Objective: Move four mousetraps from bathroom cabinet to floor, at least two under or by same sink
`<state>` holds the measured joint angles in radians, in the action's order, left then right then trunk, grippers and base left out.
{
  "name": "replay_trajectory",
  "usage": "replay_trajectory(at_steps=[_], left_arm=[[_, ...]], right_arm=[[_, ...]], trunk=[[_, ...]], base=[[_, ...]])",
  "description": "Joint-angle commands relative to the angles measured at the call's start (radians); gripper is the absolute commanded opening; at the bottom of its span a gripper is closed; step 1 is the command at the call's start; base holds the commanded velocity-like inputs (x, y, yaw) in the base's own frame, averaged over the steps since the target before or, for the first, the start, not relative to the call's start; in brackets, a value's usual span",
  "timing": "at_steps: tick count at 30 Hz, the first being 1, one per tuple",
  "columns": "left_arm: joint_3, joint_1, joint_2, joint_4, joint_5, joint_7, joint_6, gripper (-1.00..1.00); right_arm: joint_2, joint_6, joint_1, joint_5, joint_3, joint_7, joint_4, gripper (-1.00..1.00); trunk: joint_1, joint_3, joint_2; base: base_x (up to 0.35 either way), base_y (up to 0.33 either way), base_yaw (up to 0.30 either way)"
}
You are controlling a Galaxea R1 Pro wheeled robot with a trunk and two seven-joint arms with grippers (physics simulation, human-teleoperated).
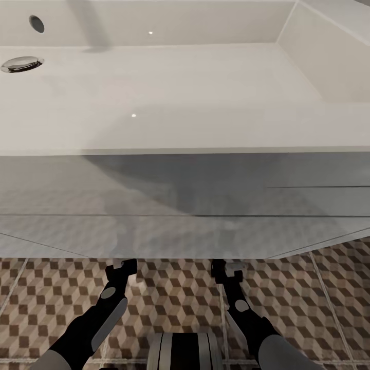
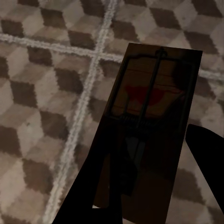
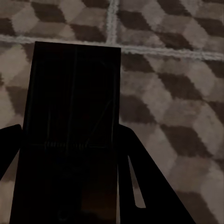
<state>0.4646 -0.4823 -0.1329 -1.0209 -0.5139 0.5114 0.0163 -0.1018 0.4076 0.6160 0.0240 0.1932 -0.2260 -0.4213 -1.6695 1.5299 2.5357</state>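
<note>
Mousetraps, one flat dark-brown board with thin wire parts (image 2: 149,126) clamped in your left gripper (image 2: 140,196) and another (image 3: 70,130) in your right gripper (image 3: 65,186), hang beneath the white rectangular bathroom sink (image 1: 154,97) above the cube-patterned floor tiles (image 1: 169,293), so releasing high risks a bounce away from it.

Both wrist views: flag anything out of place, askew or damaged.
Nothing stands out. Each gripper holds an intact mousetrap, the left one and the right one, over the bathroom floor, whose tiles look unbroken and unspilled.
</note>
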Motion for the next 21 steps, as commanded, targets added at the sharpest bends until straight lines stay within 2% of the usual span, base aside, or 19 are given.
replay_trajectory(at_steps=[1,12,21], left_arm=[[0.005,-0.001,-0.001,-0.001,-0.008,0.008,0.002,-1.00],[0.006,-0.001,-0.001,-0.002,-0.008,0.015,0.003,-1.00],[0.006,-0.001,-0.001,-0.002,-0.008,0.013,0.002,-1.00]], right_arm=[[0.001,0.002,0.001,-0.001,0.006,-0.007,0.001,-1.00],[0.001,0.002,0.001,0.002,0.006,-0.007,0.001,-1.00],[0.001,0.004,0.001,0.002,0.006,-0.007,0.001,-1.00]], trunk=[[0.000,0.001,0.000],[-0.004,0.039,0.003],[-0.004,0.039,0.003]], base=[[0.000,0.000,0.000],[0.000,0.000,0.000],[0.000,0.000,0.000]])
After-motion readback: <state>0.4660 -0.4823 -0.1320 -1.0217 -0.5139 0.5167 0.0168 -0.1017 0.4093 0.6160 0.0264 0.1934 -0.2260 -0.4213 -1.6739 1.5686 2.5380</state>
